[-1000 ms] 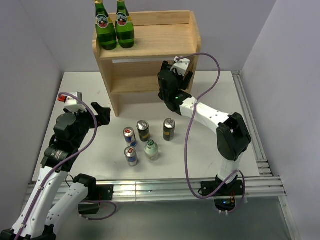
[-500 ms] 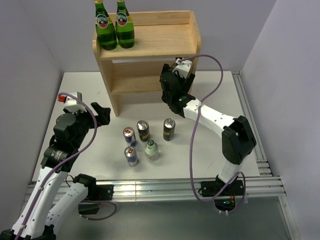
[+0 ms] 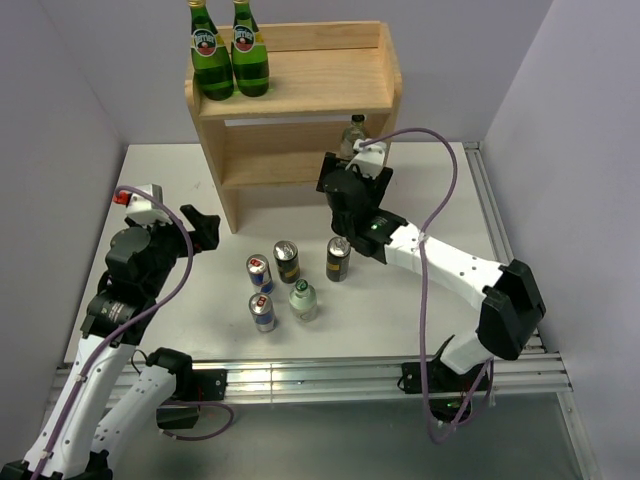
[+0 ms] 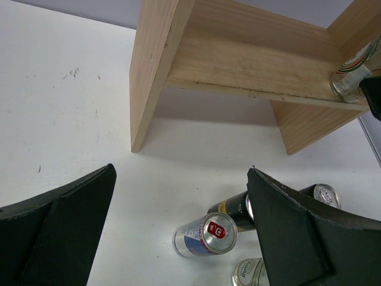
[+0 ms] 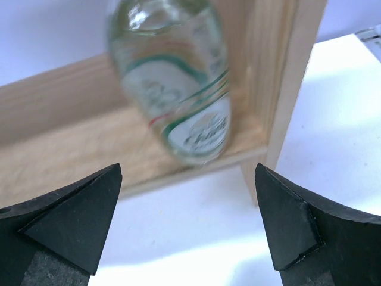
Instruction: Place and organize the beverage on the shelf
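Backing off: right claw (image 5: 187, 170) has let go, now wide open. Bottle (image 5: 178, 89) sits on shelf (image 3: 300, 90) lower tier, right end. Left claw (image 4: 181, 173) open, idle. Five drinks (image 3: 288, 262) remain in front of shelf.

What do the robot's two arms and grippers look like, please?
Both the left arm and right arm have white links with black joints, each trailed by a looping purple cable. The left gripper and right gripper have broad, black, wedge-shaped fingers.
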`<state>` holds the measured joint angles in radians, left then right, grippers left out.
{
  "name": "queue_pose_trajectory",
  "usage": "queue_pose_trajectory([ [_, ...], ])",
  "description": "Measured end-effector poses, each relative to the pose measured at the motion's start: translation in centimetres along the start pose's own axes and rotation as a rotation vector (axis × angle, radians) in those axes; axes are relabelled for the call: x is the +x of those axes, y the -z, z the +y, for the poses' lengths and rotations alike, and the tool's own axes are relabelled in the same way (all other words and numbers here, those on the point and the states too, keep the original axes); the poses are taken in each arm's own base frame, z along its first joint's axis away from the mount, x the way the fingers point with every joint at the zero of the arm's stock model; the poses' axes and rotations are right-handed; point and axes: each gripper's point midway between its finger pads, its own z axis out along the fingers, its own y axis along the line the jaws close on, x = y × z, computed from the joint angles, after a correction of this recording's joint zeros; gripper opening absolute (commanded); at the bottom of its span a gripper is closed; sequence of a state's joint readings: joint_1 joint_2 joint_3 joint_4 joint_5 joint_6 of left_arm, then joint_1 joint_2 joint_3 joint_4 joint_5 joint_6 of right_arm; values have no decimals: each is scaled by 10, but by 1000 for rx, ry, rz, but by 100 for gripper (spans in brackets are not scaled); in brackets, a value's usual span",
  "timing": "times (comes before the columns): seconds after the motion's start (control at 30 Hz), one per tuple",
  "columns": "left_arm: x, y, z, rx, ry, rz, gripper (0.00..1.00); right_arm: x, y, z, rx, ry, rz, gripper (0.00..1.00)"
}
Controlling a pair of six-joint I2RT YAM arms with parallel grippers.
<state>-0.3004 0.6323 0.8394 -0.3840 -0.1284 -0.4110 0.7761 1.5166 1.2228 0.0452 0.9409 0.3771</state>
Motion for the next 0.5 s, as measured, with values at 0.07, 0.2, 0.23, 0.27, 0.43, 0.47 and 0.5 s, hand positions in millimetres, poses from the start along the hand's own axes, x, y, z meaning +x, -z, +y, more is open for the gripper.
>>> queue_pose_trajectory([
  [0.07,0,0,0,0,-2,-1,99,1,10,2,-20,5,9,100],
  [0.2,-1,0,0,-1,-2,-3,99,12,30,3,-58,13,40,100],
  [0.23,-1,0,1,-1,-2,-3,99,17,38,-1,-67,19,51,100],
  [0.27,-1,0,1,-1,-2,-3,99,23,50,-5,-83,27,65,100],
  [0.43,-1,0,2,-6,-1,-5,99,53,137,8,-264,36,143,100],
  [0.47,-1,0,2,-8,-1,-5,99,58,150,10,-293,36,156,100],
  [0.5,-2,0,3,-11,0,-7,99,66,169,12,-337,40,174,100],
])
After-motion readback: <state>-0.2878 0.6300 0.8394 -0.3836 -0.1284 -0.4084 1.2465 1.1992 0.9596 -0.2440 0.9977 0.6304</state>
